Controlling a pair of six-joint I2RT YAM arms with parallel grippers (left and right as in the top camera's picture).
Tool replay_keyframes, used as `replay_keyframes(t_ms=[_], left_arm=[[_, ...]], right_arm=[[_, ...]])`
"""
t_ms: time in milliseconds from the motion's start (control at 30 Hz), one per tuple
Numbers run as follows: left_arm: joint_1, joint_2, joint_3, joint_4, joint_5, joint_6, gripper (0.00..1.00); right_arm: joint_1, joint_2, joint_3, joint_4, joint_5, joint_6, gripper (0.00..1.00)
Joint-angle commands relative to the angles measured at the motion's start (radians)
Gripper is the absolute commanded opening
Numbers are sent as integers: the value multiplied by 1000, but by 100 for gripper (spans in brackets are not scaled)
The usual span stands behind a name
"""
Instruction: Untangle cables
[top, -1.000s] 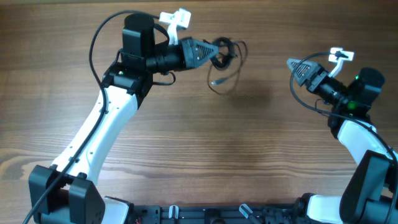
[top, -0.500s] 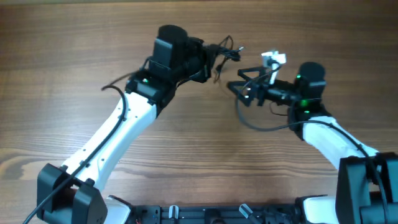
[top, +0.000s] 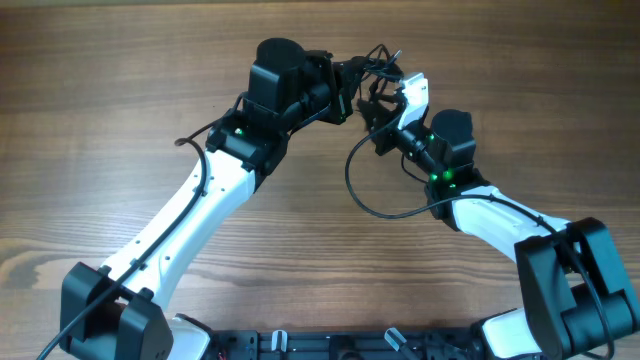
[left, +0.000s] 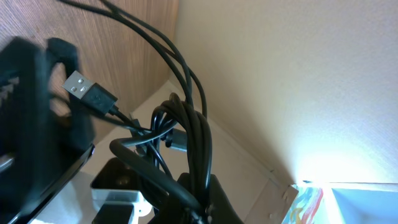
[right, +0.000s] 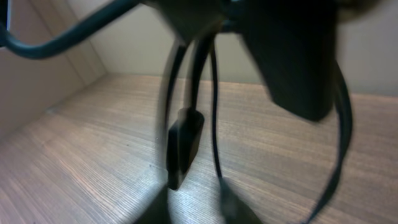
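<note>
The cables are a knot of thin black cords held up at the far middle of the table. My left gripper is shut on them. In the left wrist view the bundle rises out of that gripper, and a silver-tipped USB plug sticks out to the left. My right gripper is right against the knot from the near right. Its wrist view is blurred. A black plug and a thin strand hang just above the right gripper, whose tips stand close together with a small gap.
The right arm's own thick black cable loops over the wooden table below the grippers. The left arm's white link crosses the near left. A black rail runs along the front edge.
The right arm has swung in from the far right to the knot, and its jaws have narrowed from wide open. The left gripper has held the bundle roughly in place.
</note>
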Motion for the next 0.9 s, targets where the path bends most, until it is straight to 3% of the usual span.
replay_keyframes(t_ms=[0, 100, 167, 267, 300, 367, 400, 433, 467, 500, 567, 600, 700, 800, 867], left_arm=[[32, -28, 14, 11, 16, -153, 4], [67, -28, 14, -27, -93, -55, 4], [76, -27, 14, -73, -144, 4, 4], [90, -27, 14, -145, -233, 101, 4], [96, -27, 14, -164, -243, 144, 4], [105, -27, 14, -174, -243, 261, 4], [108, -27, 14, -175, -242, 301, 4], [108, -27, 14, -174, -240, 369, 4], [108, -27, 14, -171, -217, 465, 4], [108, -27, 14, -168, -180, 548, 4], [108, -27, 14, -154, -21, 833, 4], [108, -27, 14, -146, 117, 1015, 9], [108, -27, 14, -153, 421, 1311, 4], [108, -27, 14, -242, 480, 1401, 4], [105, -27, 14, -306, 519, 1449, 4]], right_arm=[[7, 16, 1, -35, -186, 61, 4], [7, -1, 1, -90, -504, 143, 4], [5, -4, 1, -104, -591, 161, 5], [-39, -5, 1, -230, -527, 157, 4], [-62, -5, 1, -257, -510, 157, 10], [-133, -10, 1, -299, -513, 188, 11], [-166, -13, 1, -311, -520, 203, 18], [-206, -18, 1, -318, -545, 209, 47], [-248, -22, 1, -317, -583, 210, 88], [-291, -26, 1, -313, -626, 214, 100], [-379, -34, 1, -286, -720, 279, 100], [-431, -34, 1, -222, -800, 431, 100], [-502, -34, 1, 44, -1007, 502, 100], [-521, -34, 2, 342, -1090, 472, 100], [-516, -34, 11, 397, -1065, 472, 100]])
